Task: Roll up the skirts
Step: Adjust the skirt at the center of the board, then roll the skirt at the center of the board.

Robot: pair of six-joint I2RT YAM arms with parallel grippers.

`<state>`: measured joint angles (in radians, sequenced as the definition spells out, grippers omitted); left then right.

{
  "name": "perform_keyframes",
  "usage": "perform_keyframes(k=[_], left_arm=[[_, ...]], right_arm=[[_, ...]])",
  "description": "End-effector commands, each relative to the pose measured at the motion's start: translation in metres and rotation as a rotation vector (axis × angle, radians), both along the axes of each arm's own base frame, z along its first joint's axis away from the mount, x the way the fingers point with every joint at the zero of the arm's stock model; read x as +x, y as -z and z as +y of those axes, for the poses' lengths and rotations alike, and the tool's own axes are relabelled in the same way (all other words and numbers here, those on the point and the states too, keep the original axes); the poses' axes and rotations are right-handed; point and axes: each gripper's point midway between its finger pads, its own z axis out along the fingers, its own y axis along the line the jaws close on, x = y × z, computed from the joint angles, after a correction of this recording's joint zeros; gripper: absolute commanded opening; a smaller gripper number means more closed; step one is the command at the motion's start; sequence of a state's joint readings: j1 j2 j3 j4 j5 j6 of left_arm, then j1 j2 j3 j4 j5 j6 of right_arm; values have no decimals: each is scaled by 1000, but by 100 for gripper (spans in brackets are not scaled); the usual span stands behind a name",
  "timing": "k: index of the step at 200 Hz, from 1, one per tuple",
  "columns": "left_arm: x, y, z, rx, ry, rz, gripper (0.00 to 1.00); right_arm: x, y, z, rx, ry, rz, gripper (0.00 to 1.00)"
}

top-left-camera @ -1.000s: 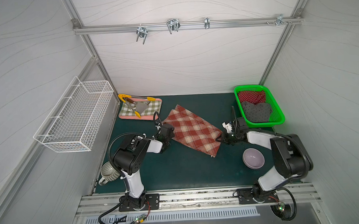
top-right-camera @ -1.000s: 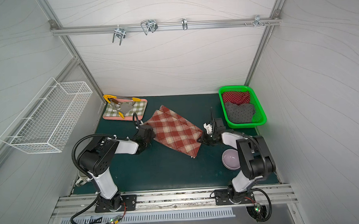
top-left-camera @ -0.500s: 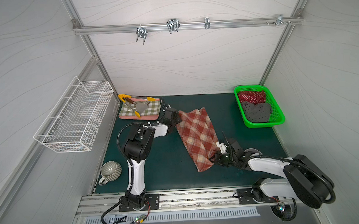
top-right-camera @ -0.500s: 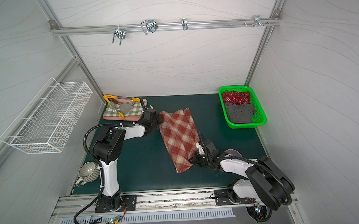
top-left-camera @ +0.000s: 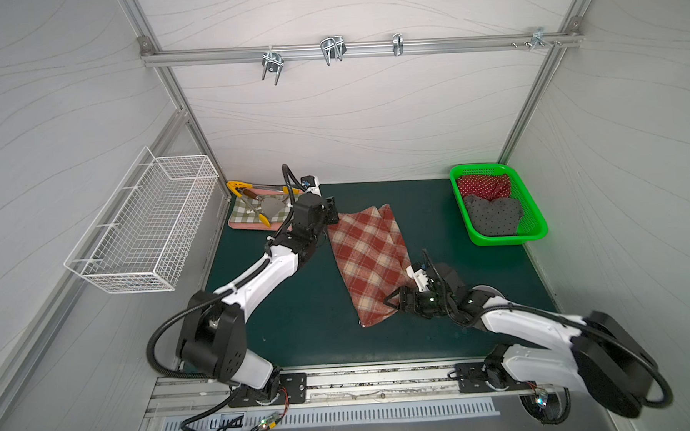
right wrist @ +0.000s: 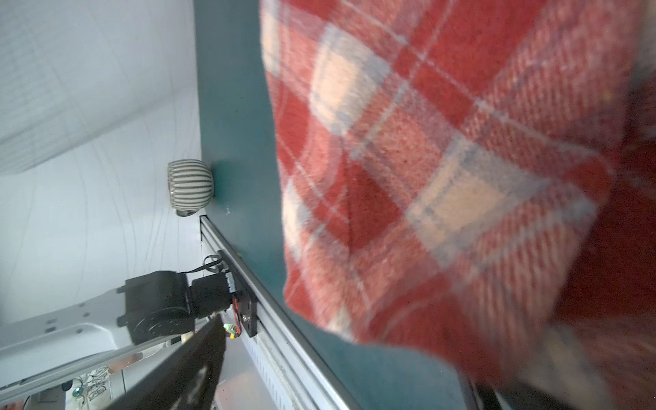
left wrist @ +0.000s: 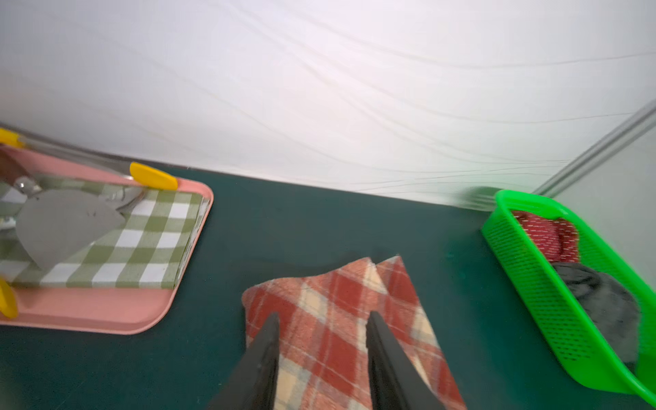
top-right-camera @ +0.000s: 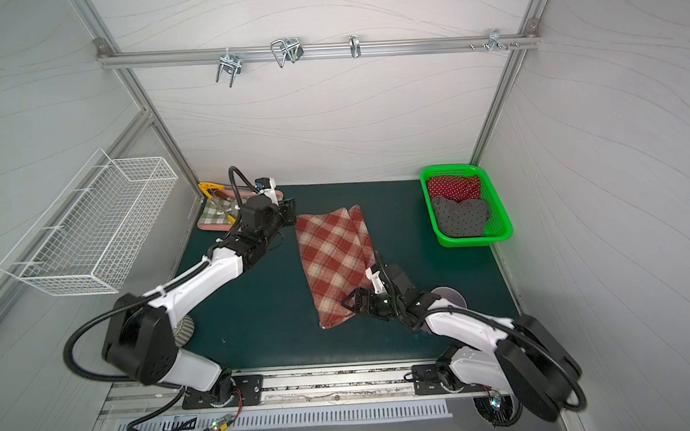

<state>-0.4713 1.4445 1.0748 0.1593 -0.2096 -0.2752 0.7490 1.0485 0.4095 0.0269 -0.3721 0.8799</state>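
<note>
Both tools have just let go: the left tool point(left wrist: 321, 317), fingers parted, hangs over the far corner of the plaid skirt point(top-left-camera: 367, 259). That skirt lies flat and unrolled on the counter point(top-left-camera: 300, 326), laid out for rolling, I judge. The right tool point(top-left-camera: 395, 302) gapes wide at its near corner, gripping nothing.
</note>
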Motion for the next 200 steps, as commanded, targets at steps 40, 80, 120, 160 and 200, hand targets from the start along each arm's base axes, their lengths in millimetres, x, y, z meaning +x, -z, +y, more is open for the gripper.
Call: perform_keyframes(k=[40, 80, 120, 160, 200], left_arm=[[-120, 64, -84, 545, 502, -5, 42], [-192, 113, -112, 765, 778, -64, 43], [-257, 153, -118, 788, 986, -56, 47], [-285, 198, -120, 877, 1047, 21, 48], [-284, 228, -121, 898, 1028, 25, 48]], right_arm=[[-8, -37, -109, -139, 342, -204, 99], [19, -50, -142, -20, 572, -177, 99], [42, -76, -143, 19, 598, -219, 99], [58, -89, -142, 33, 579, -235, 99], [59, -96, -139, 38, 552, -254, 99]])
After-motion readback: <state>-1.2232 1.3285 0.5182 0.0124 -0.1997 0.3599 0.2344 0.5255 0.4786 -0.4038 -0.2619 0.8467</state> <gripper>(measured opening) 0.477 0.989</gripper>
